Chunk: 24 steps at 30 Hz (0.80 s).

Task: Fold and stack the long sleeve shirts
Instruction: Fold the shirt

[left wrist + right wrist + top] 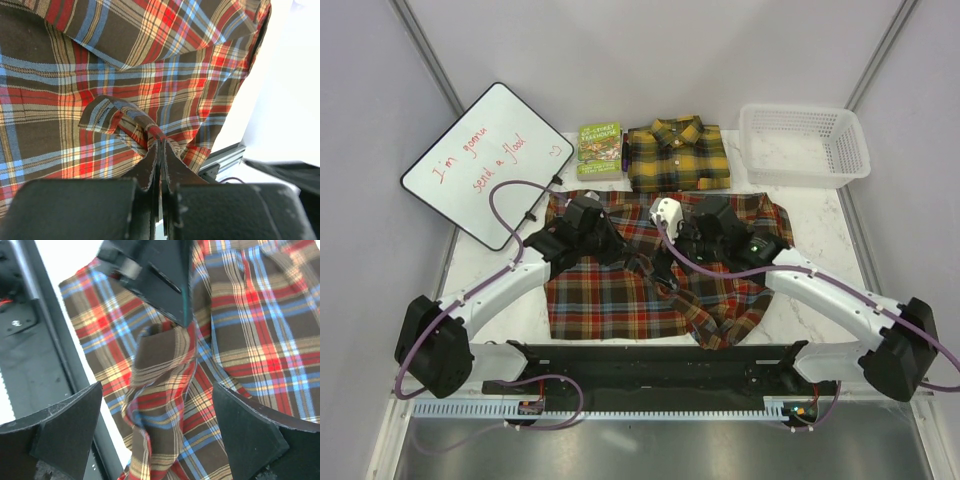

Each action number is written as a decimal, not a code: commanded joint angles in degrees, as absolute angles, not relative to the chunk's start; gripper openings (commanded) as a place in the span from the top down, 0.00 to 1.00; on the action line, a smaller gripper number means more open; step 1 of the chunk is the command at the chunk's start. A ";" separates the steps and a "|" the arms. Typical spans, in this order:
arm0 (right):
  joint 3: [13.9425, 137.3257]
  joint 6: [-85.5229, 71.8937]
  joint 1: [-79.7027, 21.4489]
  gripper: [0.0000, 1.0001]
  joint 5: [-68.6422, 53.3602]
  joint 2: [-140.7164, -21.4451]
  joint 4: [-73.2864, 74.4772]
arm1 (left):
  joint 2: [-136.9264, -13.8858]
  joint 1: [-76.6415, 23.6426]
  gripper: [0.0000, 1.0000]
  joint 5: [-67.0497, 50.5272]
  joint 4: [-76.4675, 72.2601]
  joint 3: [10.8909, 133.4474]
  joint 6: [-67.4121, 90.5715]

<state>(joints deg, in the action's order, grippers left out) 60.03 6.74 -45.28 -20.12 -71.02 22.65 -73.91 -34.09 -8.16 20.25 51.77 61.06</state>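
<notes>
The red-brown plaid long sleeve shirt lies spread on the table in front of both arms, with its right side bunched up. My left gripper is shut on a raised fold of this shirt, and it shows from the right wrist view as a dark wedge pinching the cloth. My right gripper stands wide open just above the shirt, with a twisted ridge of cloth running loose between its fingers. The yellow and black shirt lies folded at the back of the table.
A small green book lies left of the folded yellow shirt. A white plastic basket stands at the back right, and a whiteboard with red writing at the back left. The black base rail runs along the near edge.
</notes>
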 commanded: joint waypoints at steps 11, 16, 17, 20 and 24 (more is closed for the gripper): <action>63.10 6.59 -48.34 0.83 -12.29 -78.40 20.02 | -72.69 -33.49 0.95 -7.73 21.71 55.11 64.78; 64.68 14.57 -47.37 1.00 -23.53 -73.49 27.39 | -67.87 -33.49 0.52 -11.60 16.89 55.28 50.94; 64.95 17.29 -47.37 1.00 -25.82 -71.21 29.42 | -66.63 -33.31 0.49 -12.73 16.09 55.28 47.67; 65.48 30.99 -47.20 1.00 -31.46 -66.47 38.21 | -59.61 -32.53 0.28 -15.02 15.47 54.85 35.10; 66.97 41.47 -47.20 1.00 -33.83 -63.20 47.19 | -50.12 -31.20 0.06 -17.74 16.17 52.56 17.44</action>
<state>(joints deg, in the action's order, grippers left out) 63.20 26.46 -47.24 -26.92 -67.16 36.14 -59.31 -32.67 -13.52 18.74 52.77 39.86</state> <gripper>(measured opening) 0.022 0.878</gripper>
